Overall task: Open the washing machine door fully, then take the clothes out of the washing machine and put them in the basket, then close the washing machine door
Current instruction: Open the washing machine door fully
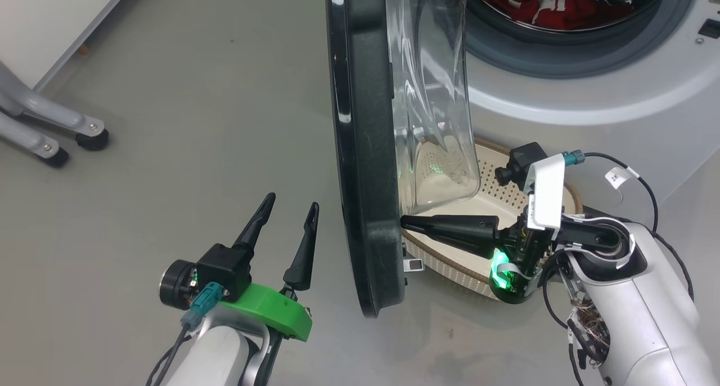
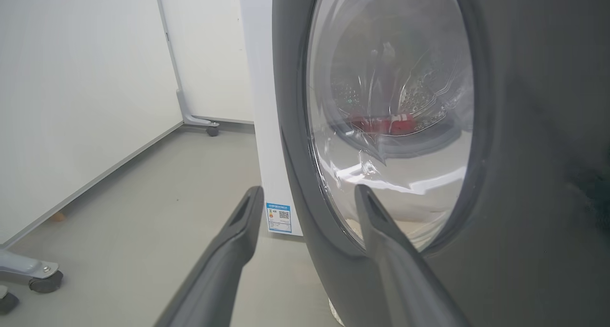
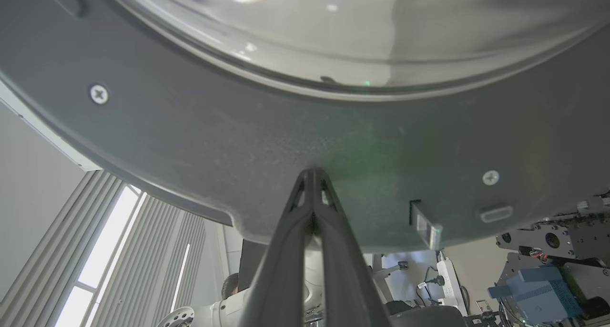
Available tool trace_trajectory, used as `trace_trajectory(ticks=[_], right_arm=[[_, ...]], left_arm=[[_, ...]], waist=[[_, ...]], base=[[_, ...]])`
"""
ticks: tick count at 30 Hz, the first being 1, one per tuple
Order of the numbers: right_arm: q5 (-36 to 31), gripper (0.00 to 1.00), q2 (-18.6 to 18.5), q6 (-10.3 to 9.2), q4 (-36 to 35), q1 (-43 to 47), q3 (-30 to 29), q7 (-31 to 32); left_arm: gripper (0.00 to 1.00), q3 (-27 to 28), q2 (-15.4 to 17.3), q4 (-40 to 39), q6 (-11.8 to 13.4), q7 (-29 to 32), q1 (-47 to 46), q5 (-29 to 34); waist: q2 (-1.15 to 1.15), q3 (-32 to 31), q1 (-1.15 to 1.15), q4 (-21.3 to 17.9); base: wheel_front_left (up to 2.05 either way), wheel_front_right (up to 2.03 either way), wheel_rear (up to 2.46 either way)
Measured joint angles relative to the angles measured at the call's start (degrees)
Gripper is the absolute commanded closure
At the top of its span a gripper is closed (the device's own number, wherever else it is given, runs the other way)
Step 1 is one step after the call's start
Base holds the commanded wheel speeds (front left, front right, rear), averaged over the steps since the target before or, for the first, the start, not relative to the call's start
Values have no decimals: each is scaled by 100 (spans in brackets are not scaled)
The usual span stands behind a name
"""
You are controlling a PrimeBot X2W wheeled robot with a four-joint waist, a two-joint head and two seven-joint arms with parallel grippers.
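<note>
Step in hand: opening the washing machine door (image 1: 365,149) fully. It stands about half open, edge-on down the middle of the head view.

The right gripper (image 1: 406,223) has its jaws together, and their tip presses on the door's matte inner frame near the lower rim. In the right wrist view the tip (image 3: 312,174) meets the frame below the glass. Recommendation: keep the push square to the frame and follow the door's arc so the tip does not skid.

The left gripper (image 1: 292,202), jaws apart and holding nothing, sits at lower left, just outside the door. It probably lies in the door's swing path and should move clear.

The red clothes (image 1: 534,6) lie in the drum of the washing machine (image 1: 590,99), upper right. The basket (image 1: 450,260) sits on the floor under the right arm, partly behind the glass. Castor legs (image 1: 84,133) at upper left are well apart.
</note>
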Motion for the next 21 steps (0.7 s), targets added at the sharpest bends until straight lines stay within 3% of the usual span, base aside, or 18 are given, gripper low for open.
trace_trajectory(ticks=[8, 21], right_arm=[[121, 100, 24, 65, -115, 195, -353, -259], [469, 100, 69, 472, -487, 928, -1414, -1010]], left_arm=[[0, 59, 1, -8, 36, 0, 5, 1], [0, 145, 3, -33, 87, 0, 113, 18]], waist=[[0, -11, 0, -70], [0, -73, 0, -330]], base=[[0, 0, 0], [0, 0, 0]])
